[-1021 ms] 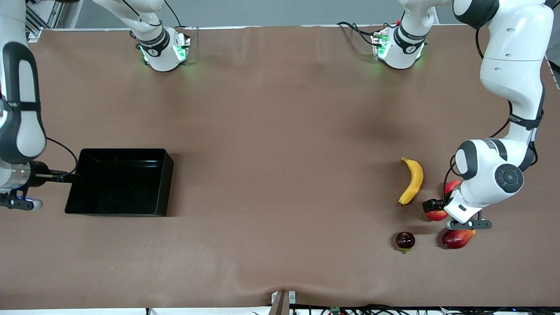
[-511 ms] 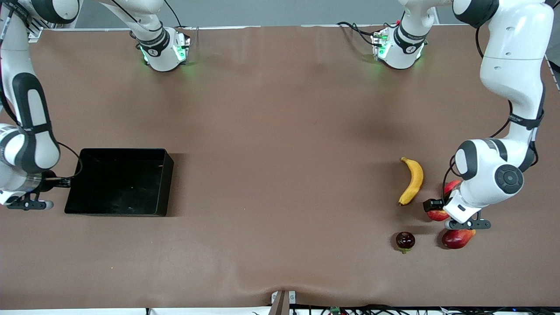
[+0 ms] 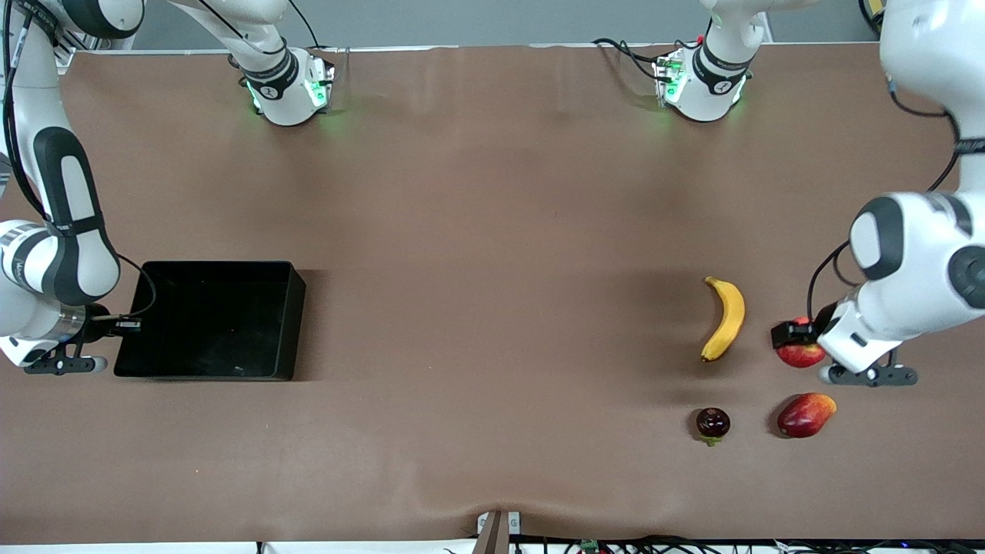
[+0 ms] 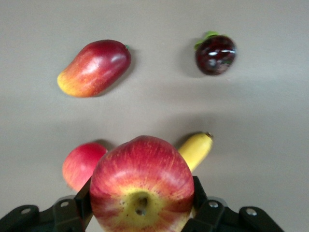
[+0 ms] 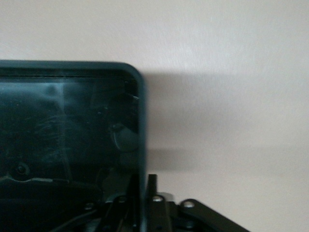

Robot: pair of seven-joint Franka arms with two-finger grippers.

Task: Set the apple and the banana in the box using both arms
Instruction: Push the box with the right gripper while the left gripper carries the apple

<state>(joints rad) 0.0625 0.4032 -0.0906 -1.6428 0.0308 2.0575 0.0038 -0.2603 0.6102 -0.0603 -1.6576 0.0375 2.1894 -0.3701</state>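
Apple [image 4: 142, 186] now aloft in left gripper [image 4: 143, 217]; stem dimple camera-ward

**Apple rises off the counter; right arm draws in at the bin**

The left gripper [image 4: 140, 220], its fingers [image 4: 79, 208] clamped on the small round red apple with pale yellow streaks [image 4: 142, 189], now hangs in the air above where the fruit lay a second ago, shifted toward the left arm's end. The oblong red-orange fruit [image 3: 805, 415], earlier partly covered by the wrist, now shows whole. The right gripper [image 3: 123, 325], pinching the rim of the shallow glossy black rectangular bin [image 3: 288, 323], now has its white forearm swung upright beside it.
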